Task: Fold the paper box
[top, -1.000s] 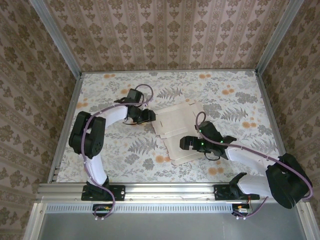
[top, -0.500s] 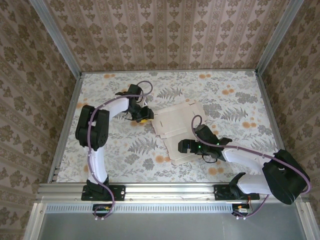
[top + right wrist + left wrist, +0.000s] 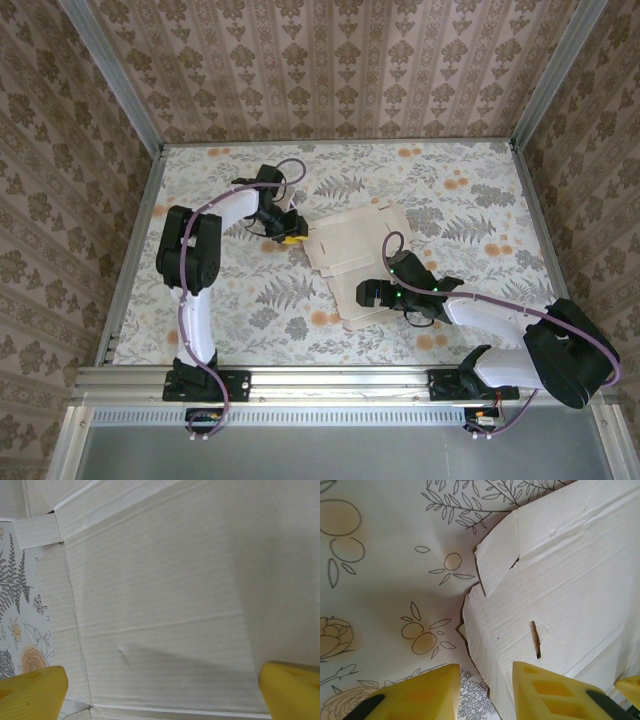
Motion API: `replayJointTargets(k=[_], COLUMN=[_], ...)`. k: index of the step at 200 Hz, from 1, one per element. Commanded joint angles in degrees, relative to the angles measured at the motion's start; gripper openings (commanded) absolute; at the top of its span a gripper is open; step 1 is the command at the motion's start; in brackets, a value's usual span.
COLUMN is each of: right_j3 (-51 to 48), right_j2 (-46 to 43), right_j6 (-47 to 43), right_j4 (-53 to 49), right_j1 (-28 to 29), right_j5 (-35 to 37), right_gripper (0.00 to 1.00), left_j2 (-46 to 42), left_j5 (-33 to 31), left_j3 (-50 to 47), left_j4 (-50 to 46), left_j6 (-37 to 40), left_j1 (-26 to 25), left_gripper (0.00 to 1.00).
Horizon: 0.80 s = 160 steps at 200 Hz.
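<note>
The paper box point(image 3: 352, 243) lies flat in the middle of the table, pale whitish face up, with tabs and creases showing. My left gripper point(image 3: 292, 238) is at its left edge. In the left wrist view its yellow fingers point(image 3: 555, 692) stand a little apart, one over the tablecloth and one over the paper box point(image 3: 570, 580), with the torn-looking edge between them and not pinched. My right gripper point(image 3: 371, 293) hovers over the near half of the sheet. In the right wrist view its fingers point(image 3: 32, 690) are spread wide over the paper box point(image 3: 160, 580), holding nothing.
A floral tablecloth point(image 3: 240, 300) covers the table. Patterned walls and metal posts point(image 3: 130, 250) close it in on three sides. A small slot point(image 3: 535, 639) is cut in the cardboard near my left fingers. There is open cloth left of the sheet.
My left gripper has stayed at the sheet's left edge and its jaws have narrowed. My right gripper shifted slightly down and left over the sheet, still wide.
</note>
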Motion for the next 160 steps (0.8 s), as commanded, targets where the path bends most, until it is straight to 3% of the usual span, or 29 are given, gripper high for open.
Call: replayJointTargets(k=[1,70,107,127,160], right_j3=[-1.3,-1.9,-1.9,-2.0,-2.6], right_j2=[0.3,0.5,0.6,0.6,0.4], right_j6=[0.5,1.1,1.8,3.4,9.1], right_j4=[0.4,1.4,2.3,3.5,7.2], right_j1=[0.5,1.4,1.9,2.4,3.2], right_j5=[1.7,2.2,2.4,2.7,2.6], right_gripper=[1.00,1.00,1.00,1.00,1.00], left_j2=[1.5,3.1,3.0,2.4,-1.0], left_j5=[1.7,2.3,3.0,3.5,3.1], left_j3=[0.5,1.6,1.6,1.8,-0.3], left_j4=[-1.9,-1.6,-0.8,-0.1,3.7], left_j6=[1.1,1.0,0.8,2.2,4.6], left_j1=[0.2,0.2,0.2,0.0,-0.2], left_gripper=[0.30,0.23,0.14,0.01,0.00])
